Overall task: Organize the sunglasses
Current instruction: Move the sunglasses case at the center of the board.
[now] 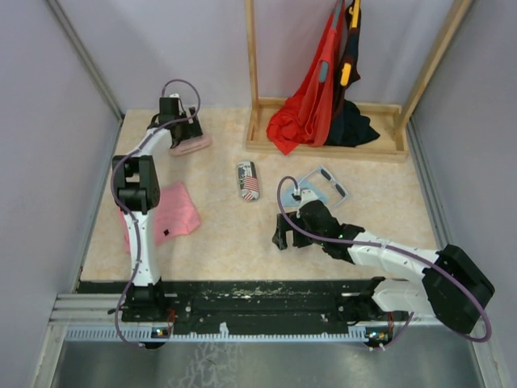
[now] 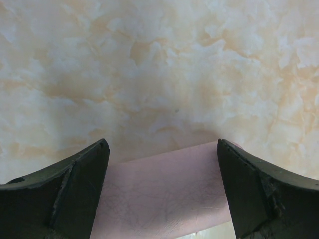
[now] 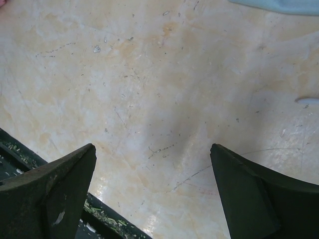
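the left claw (image 2: 163, 143) stood wide over the far-left corner of the table (image 1: 226, 242), its two dark fingers (image 2: 75, 189) spread toward the two ends of an oblong pink case (image 1: 194, 145) lying flat on the marbled top. the wrist view could not settle whether the pads touched the case.

the right claw (image 3: 152, 145) also stood wide, holding nothing, low above bare table close to the near edge and right of centre.

the sunglasses (image 1: 331, 184), a chunky white frame with dark lenses, lay in the right half of the table, about midway between the far and near edges and apart from both claws. they rested partly on a small light-blue cloth (image 1: 317, 194). only this one pair could be made out.

a flag-printed case (image 1: 249, 181) lay near the table's centre, well apart from the pink case. a pink cloth (image 1: 166, 212) was spread near the left edge beside the left arm. a wooden rack (image 1: 323, 149) stood along the far edge toward the far-right corner, with a red garment (image 1: 303, 105) hanging from it and pooling on its base.
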Motion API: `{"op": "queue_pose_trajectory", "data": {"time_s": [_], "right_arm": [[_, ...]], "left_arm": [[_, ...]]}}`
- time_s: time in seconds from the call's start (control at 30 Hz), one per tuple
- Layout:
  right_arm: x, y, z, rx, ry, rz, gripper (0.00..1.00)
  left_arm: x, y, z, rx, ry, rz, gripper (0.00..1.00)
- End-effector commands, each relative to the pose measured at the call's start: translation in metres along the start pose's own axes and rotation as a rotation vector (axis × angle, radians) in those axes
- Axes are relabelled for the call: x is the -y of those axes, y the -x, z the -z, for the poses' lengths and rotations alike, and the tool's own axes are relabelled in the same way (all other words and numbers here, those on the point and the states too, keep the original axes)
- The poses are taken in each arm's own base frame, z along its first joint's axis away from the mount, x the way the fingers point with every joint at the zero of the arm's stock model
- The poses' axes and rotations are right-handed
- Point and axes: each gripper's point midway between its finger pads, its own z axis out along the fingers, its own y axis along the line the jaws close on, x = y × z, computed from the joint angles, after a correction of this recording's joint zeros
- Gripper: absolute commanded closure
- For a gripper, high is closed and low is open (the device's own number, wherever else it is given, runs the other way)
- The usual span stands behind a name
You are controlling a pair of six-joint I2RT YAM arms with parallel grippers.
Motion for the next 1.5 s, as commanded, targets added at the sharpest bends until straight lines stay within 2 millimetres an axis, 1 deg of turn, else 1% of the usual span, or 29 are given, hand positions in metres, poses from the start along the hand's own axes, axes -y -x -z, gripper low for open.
{"op": "queue_pose_trajectory", "data": {"time_s": [0.0, 0.13, 0.17, 0.2, 0.4, 0.6, 0.67, 0.83, 1.1, 1.23, 1.47], "right_arm": [[-0.009, 0.012, 0.006, 0.046, 0.041, -0.002, 0.03], [-0.011, 0.012, 0.008, 0.044, 0.051, -0.010, 0.03], [-0.011, 0.011, 0.008, 0.042, 0.053, -0.010, 0.03], [-0.011, 0.011, 0.009, 0.040, 0.054, -0.011, 0.03], [-0.012, 0.011, 0.013, 0.041, 0.056, -0.017, 0.03], [-0.014, 0.010, 0.015, 0.034, 0.067, -0.025, 0.03], [-0.014, 0.009, 0.016, 0.030, 0.067, -0.026, 0.03], [-0.014, 0.009, 0.019, 0.026, 0.064, -0.025, 0.03], [-0.016, 0.009, 0.020, 0.014, 0.068, -0.025, 0.03], [-0.017, 0.008, 0.020, 0.007, 0.072, -0.026, 0.03], [-0.019, 0.007, 0.020, -0.005, 0.076, -0.019, 0.03]], "left_arm": [[0.010, -0.015, 0.020, -0.060, -0.056, -0.021, 0.06], [0.013, -0.025, 0.036, -0.068, -0.054, -0.018, 0.07], [0.014, -0.031, 0.039, -0.075, -0.056, -0.019, 0.07], [0.013, -0.041, 0.041, -0.094, -0.054, -0.019, 0.07], [0.018, -0.062, 0.063, -0.137, -0.088, 0.010, 0.07], [0.022, -0.072, 0.081, -0.137, -0.128, 0.020, 0.07], [0.024, -0.072, 0.086, -0.129, -0.147, 0.018, 0.07], [0.031, -0.075, 0.095, -0.125, -0.196, 0.018, 0.06], [0.033, -0.078, 0.107, -0.097, -0.226, 0.016, 0.04], [0.034, -0.086, 0.111, -0.100, -0.251, 0.011, 0.00], [0.034, -0.100, 0.125, -0.100, -0.278, 0.016, 0.00]]}}
